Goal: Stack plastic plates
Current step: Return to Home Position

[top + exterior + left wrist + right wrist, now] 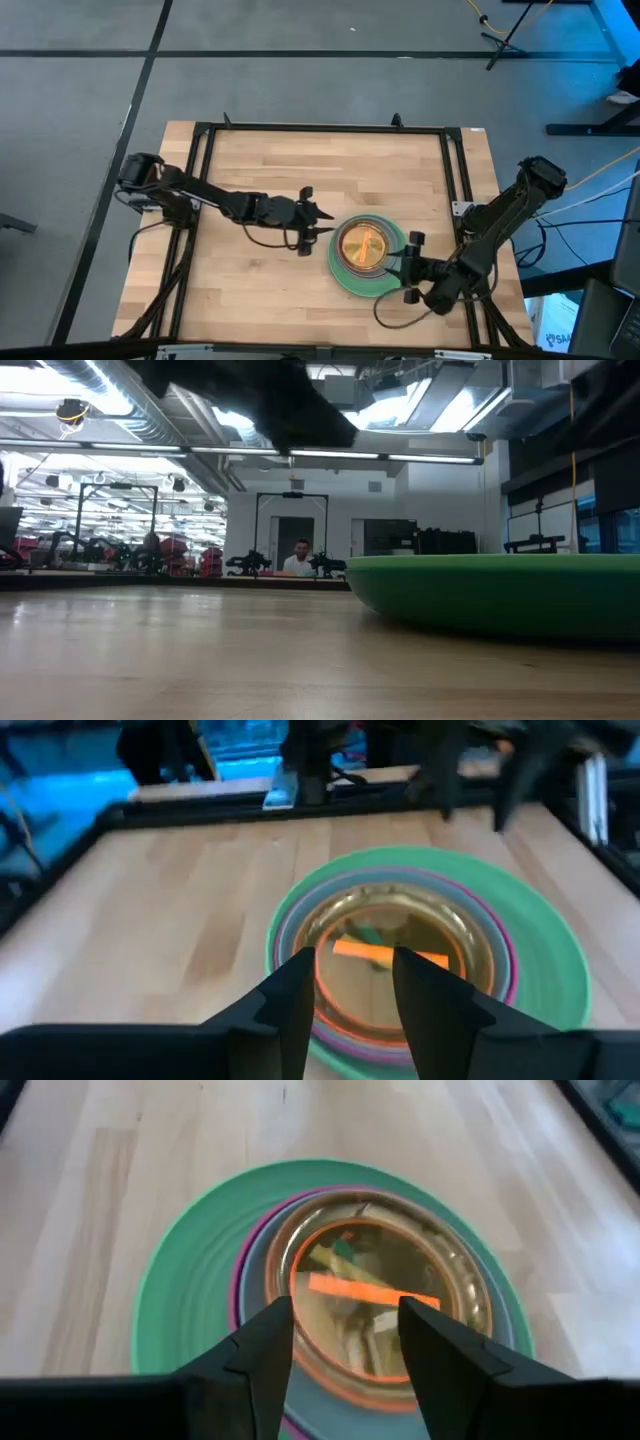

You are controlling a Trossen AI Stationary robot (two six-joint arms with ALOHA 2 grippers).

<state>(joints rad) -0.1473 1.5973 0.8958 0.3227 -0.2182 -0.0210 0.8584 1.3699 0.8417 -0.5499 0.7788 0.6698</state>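
Stacking looks complete: the plastic plates (365,246) sit nested at lower centre. Left gripper (324,224) and right gripper (408,267) flank them, both open and empty. Next, the arms should withdraw home.

Only obstacle on the tabletop (250,290): the plate stack (362,246). It sits right in front of the left claw (326,224) and partly under its spread fingers. The right claw (396,268) faces it from the opposite side, fingers apart over the stack's rim, so a straight pass across is blocked for both. Behind and to both sides of the left claw there is bare wood and free room. The black frame rail (320,127) borders the tabletop and runs close behind the right claw.
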